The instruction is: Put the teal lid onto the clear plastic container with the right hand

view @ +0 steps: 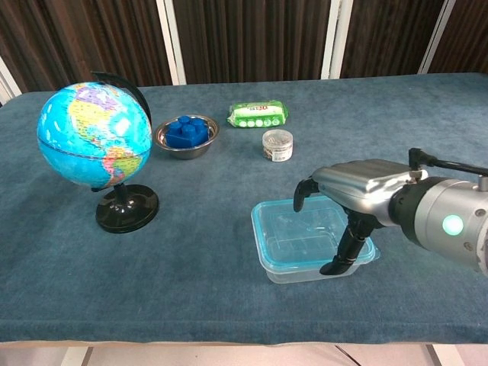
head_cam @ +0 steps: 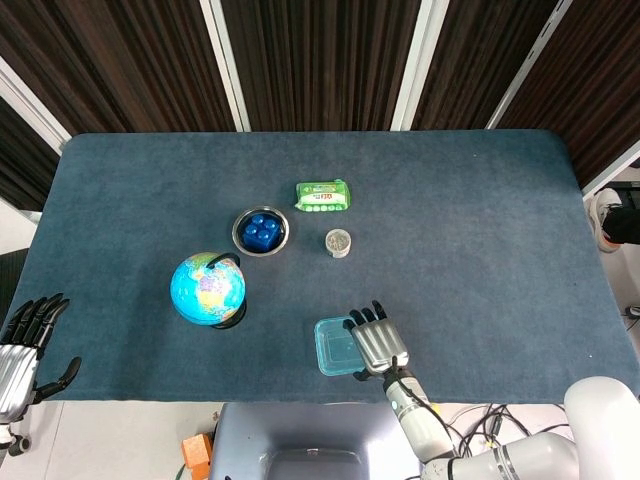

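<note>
Very little is reading clearly here: the green packet [view: 258, 114] lying toward the table's [view: 191, 297] far edge is showing white print (too small to make out), and the globe's [view: 94, 145] map lettering is blurring.

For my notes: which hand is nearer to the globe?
Right. The right hand sits over the container's lid, one step across from the globe; the left hand hangs over the table's left end.

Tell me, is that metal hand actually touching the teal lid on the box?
Touching. In the chest view the right hand arches over the teal lid, with a dark fingertip set on the lid's near right rim; no gap shows.
</note>
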You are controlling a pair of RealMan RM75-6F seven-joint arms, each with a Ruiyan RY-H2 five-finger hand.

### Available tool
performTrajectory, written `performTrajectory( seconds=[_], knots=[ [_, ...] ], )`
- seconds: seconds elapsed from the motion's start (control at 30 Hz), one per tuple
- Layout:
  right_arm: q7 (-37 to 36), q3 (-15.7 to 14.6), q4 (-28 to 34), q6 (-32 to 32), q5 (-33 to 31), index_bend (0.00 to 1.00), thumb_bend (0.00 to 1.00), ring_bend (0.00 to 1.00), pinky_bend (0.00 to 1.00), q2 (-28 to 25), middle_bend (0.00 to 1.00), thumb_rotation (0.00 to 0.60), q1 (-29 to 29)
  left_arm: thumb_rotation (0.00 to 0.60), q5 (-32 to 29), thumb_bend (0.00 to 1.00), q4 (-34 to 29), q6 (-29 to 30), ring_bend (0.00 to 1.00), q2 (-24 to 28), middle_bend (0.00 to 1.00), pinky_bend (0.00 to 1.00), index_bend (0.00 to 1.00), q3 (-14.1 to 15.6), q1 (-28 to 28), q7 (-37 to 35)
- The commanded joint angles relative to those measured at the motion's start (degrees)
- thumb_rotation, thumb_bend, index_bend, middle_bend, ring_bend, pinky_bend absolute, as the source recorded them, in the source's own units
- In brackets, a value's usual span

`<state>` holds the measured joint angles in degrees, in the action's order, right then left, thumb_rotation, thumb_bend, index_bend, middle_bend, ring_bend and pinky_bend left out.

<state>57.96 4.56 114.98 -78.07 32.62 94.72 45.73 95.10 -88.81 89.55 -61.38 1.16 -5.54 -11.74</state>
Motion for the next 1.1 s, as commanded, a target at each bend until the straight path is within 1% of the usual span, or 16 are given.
performTrajectory(
  seconds=[0.03, 0.33, 0.5, 0.63, 0.7, 0.83, 1.1],
  knots=[
    [-0.1, -0.1, 0.1, 0.0, 0.2, 0.19, 0.04, 0.08, 0.0, -0.1, 0.23, 0.6, 0.0, 0.6, 0.1, 0.34, 0.0, 0.0, 0.01, 0.0, 0.04, 0.0, 0.0, 0.0, 0.0, -0.1],
    [0.3, -0.8, 1.0, 0.0, 0.5, 0.11, 0.04, 0.06, 0.0, -1.0, 0.2, 0.6, 0.3, 0.6, -0.4, 0.35, -0.1, 0.2, 0.01, -0.1, 0.04, 0.0, 0.0, -0.3, 0.1, 0.1],
    [0.9, -1.1, 1.3, -0.3, 0.5, 0.1, 0.04, 0.05, 0.0, -1.2, 0.19, 0.6, 0.5, 0.6, -0.6, 0.35, -0.2, 0.1, 0.01, -0.1, 0.04, 0.0, 0.0, -0.4, 0.1, -0.2],
    [1.6, -1.4, 1.3, -0.6, 0.5, 0.06, 0.03, 0.03, 0.0, -1.2, 0.17, 0.6, 0.7, 0.6, -0.4, 0.34, -0.1, 0.1, 0.01, 0.0, 0.04, 0.0, 0.0, -0.3, 0.0, -0.4],
    [1.7, -1.5, 1.3, -0.7, 0.4, 0.04, 0.03, 0.02, 0.0, -1.2, 0.15, 0.6, 0.7, 0.6, -0.4, 0.34, -0.1, 0.1, 0.01, 0.0, 0.04, 0.0, 0.0, -0.3, 0.0, -0.4],
    [2.4, -1.8, 1.2, -0.6, 0.2, 0.0, 0.01, 0.0, 0.0, -1.2, 0.06, 0.6, 1.0, 0.6, -0.3, 0.33, 0.0, 0.4, 0.01, -0.1, 0.04, 0.0, 0.0, -0.4, 0.0, -0.8],
    [2.8, -2.1, 2.2, -0.7, 0.4, 0.0, 0.0, 0.0, 0.0, -1.8, 0.03, 0.6, 1.3, 0.6, -0.2, 0.31, 0.3, 0.6, 0.01, -0.2, 0.04, 0.0, 0.0, -0.5, -0.1, -1.3]
  ],
)
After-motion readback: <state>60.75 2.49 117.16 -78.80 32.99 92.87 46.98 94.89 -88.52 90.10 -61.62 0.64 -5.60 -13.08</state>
